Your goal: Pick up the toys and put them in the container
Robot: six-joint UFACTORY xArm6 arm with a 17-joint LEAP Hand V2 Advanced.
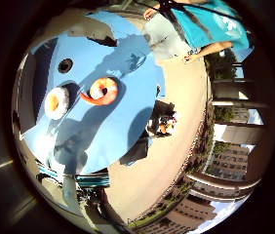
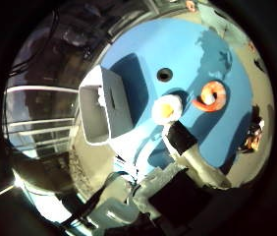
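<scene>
The hand (image 2: 187,157), one finger extended and nothing held, hangs above the blue surface (image 2: 187,49), its fingertip nearest the fried-egg toy (image 2: 166,109), which lies between the white container (image 2: 104,105) and the shrimp toy (image 2: 211,96).

From where I stand, no writing, label, number or sign can be read on anything in either view.

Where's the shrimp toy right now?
The shrimp toy lies on the blue table, beside the fried egg toy, apart from it and outside the white container.
</scene>
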